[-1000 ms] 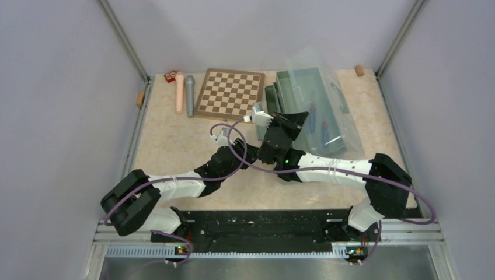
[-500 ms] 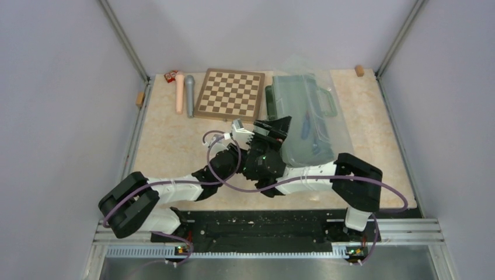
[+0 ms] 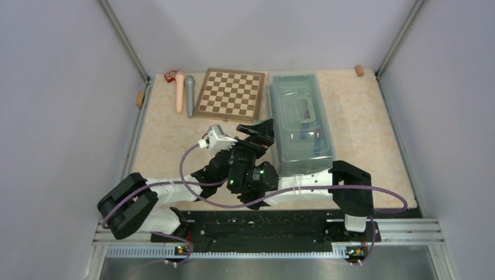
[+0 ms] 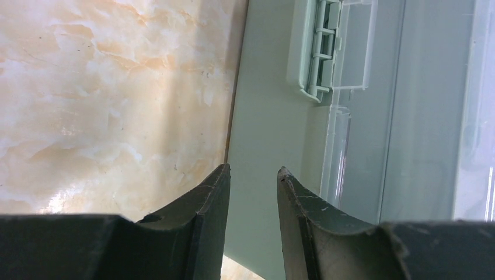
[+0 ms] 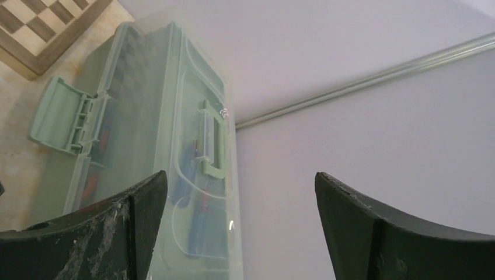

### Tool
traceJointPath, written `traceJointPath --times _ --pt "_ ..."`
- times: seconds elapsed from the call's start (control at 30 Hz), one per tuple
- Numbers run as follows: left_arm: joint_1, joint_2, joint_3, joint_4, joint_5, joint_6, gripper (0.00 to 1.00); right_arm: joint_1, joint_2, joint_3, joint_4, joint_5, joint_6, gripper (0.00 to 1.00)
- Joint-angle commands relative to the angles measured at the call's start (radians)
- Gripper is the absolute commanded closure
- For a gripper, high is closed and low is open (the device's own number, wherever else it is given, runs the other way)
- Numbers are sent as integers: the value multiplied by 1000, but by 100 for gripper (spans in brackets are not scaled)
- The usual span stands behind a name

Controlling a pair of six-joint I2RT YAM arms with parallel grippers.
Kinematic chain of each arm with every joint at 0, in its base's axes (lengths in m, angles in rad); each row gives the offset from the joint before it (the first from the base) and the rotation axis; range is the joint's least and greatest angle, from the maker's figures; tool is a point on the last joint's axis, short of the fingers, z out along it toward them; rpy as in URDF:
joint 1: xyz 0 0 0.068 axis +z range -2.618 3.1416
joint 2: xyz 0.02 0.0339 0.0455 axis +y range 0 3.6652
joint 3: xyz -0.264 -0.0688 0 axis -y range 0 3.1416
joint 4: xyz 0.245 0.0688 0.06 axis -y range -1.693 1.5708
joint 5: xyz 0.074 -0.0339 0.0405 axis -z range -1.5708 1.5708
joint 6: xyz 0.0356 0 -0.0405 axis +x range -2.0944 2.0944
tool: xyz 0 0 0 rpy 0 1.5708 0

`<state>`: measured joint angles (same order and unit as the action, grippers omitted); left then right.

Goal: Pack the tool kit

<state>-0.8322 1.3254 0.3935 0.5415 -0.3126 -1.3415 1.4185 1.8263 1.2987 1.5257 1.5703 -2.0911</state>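
Note:
The sage-green toolbox (image 3: 300,119) stands at the right back of the table with its translucent lid down. Through the lid (image 5: 175,116) I see the green handle (image 5: 211,143) and blue and red screwdrivers (image 5: 195,233). A side latch (image 4: 318,52) hangs unfastened. My right gripper (image 3: 257,128) sits just left of the box, jaws wide open and empty (image 5: 239,175). My left gripper (image 4: 254,172) points at the box's lower side wall, fingers apart with nothing between them. A small red box (image 3: 171,76) lies at the back left.
A brown chessboard (image 3: 229,93) lies left of the toolbox. A pink cylinder (image 3: 180,92) and a grey cylinder (image 3: 190,96) lie side by side further left. Small cork blocks (image 3: 359,70) sit by the frame posts. The two arms cross near the table's middle.
The raised lid has come down onto the toolbox. My right gripper has opened wide and drawn back to the left and nearer. The left arm has barely moved.

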Motion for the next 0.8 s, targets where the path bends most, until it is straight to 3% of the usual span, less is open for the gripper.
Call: traceJointPath --times 0.0,0.27,0.53,0.7,0.77 --pt "3 -54 -16 -2 -47 -5 60 40 -37 57 202 166 -87 6" --pt "4 -129 -18 -66 -79 30 60 -31 -82 77 202 123 -48 4" --pt "7 -349 14 -294 -197 187 60 -189 -321 14 184 -143 147 3" --pt "6 -507 54 -430 -307 301 60 -205 -553 -133 -17 -340 525 3" --pt "7 -548 69 -447 -328 356 59 -226 -664 -220 -249 -418 766 3"
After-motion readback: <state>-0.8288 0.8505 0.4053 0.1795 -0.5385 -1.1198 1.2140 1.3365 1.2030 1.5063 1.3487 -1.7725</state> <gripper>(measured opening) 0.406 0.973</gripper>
